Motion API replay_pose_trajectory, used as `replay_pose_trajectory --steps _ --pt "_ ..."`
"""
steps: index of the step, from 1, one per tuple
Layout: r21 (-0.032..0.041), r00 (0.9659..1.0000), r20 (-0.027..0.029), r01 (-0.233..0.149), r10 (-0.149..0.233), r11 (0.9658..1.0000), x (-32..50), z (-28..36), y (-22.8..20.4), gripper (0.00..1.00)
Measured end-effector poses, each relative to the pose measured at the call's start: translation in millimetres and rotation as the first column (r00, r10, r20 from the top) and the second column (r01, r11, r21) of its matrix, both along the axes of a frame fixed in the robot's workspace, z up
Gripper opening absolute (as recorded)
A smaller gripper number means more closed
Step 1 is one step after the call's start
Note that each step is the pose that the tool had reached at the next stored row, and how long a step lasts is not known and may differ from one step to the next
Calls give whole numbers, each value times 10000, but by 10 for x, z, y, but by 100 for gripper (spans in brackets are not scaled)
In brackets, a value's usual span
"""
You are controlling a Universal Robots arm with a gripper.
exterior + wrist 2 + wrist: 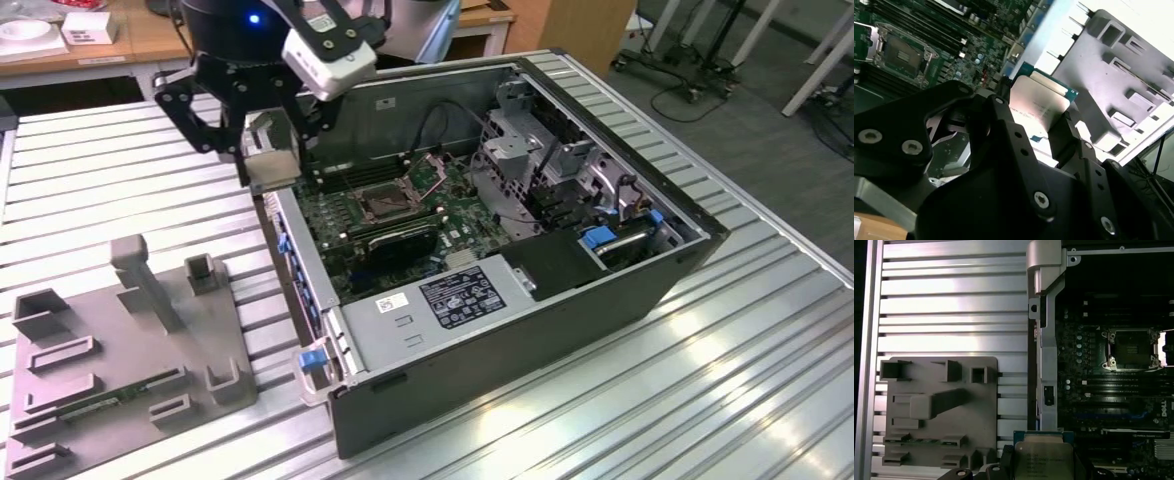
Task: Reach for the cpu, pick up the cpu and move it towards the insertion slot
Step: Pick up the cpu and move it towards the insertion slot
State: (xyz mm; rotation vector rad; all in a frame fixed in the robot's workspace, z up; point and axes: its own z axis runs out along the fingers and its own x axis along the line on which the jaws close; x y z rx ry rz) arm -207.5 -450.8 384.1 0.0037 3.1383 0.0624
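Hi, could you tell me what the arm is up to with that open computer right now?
The gripper holds the cpu between its fingers, lifted off the grey tray that lies on the slatted table. In the exterior view it hangs above the near wall of the open computer case. The insertion slot on the green board sits empty, and the cpu has not reached it yet.

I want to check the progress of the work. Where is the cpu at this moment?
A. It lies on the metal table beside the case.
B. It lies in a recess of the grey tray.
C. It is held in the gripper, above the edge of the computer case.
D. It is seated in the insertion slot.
C: in both wrist views the cpu sits between the gripper fingers, clear of the grey tray, while the insertion slot is uncovered.
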Motion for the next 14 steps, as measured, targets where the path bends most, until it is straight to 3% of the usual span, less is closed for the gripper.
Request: replay_pose_trajectory --steps 14 --pt "0 10000 0 0 0 10000 309 -2 0 55"
